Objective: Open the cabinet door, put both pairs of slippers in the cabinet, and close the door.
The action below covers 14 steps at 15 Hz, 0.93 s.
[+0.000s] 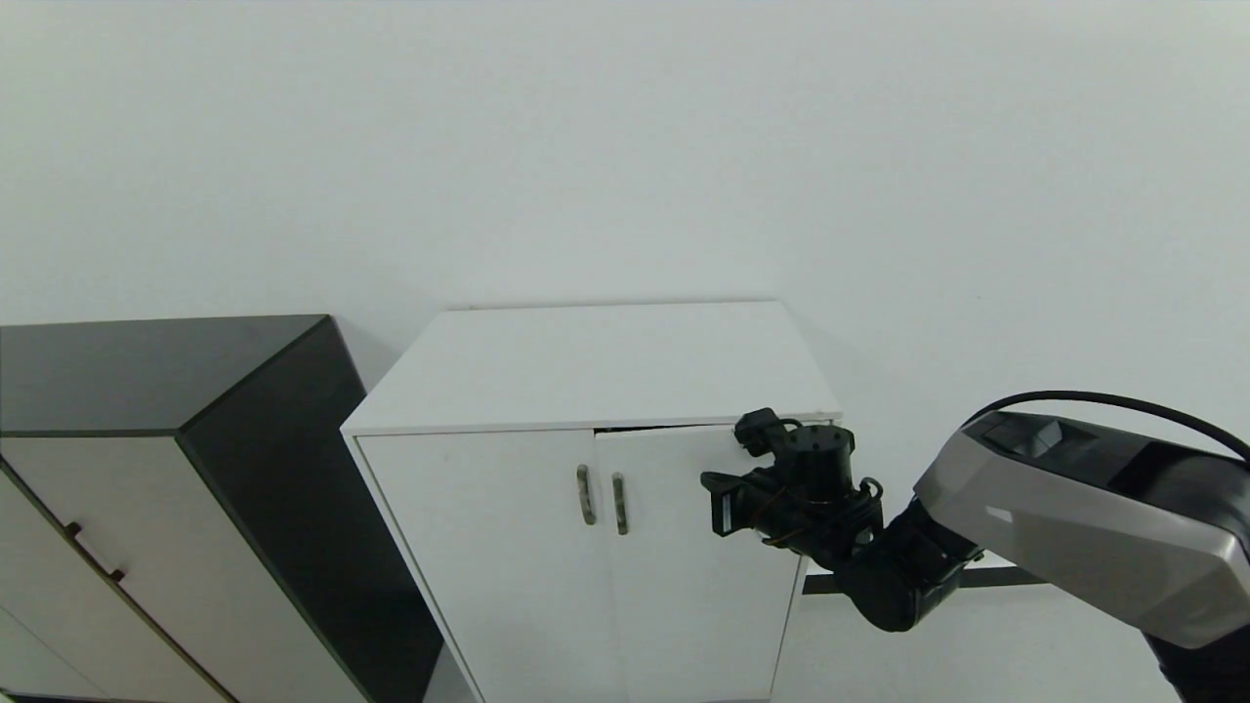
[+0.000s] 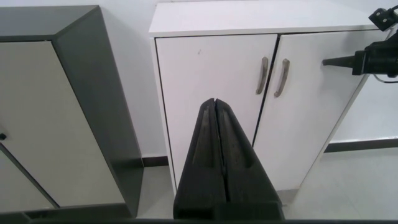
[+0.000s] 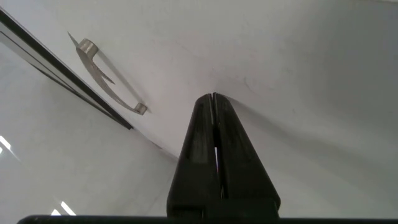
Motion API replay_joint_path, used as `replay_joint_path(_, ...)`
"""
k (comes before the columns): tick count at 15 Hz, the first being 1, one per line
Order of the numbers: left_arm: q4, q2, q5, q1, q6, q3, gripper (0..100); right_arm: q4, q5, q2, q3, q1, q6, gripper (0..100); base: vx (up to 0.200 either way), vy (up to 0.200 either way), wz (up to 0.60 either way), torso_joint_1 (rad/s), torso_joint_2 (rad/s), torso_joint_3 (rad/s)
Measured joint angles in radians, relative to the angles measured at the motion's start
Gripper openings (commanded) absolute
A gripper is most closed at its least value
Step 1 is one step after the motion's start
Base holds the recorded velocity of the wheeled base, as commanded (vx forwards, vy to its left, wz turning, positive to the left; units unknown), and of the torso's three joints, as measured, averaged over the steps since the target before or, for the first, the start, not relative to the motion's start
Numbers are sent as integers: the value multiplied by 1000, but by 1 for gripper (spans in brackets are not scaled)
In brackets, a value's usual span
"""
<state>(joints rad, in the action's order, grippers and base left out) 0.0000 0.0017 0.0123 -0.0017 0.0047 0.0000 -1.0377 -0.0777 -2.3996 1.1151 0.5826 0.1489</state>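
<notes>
Facing a white two-door cabinet (image 1: 586,366) set against the wall, just beside a dark cabinet (image 1: 146,371) on the left. Seeing a thin dark slit along the top edge of the right door (image 1: 684,586), so probably not fully seated; otherwise both doors flush.

Pressing the right gripper (image 3: 213,101), fingers clenched together on nothing, tip-first against that door's bare face, near its top edge, between the right handle (image 1: 619,503) and the outer, hinge-side edge. Holding the left gripper (image 2: 215,106), likewise clenched and empty, back in front of the left door (image 1: 469,547), well apart from it.

Expect a stiff, light panel swinging on hinges at the outer edge. Smooth painted face, likely slippery under the pads, so good for pushing shut, poor for pulling. For opening, take hold at the slim vertical bar handle by the centre seam: hook a finger behind it or pinch across it, then follow the arc.
</notes>
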Motion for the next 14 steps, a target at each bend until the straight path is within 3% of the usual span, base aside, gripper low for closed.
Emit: replay_joint_path(14,0,0,0,0,0,0,0,-2,1,-22,21,-11,0,0,0,0,0,0,0,0)
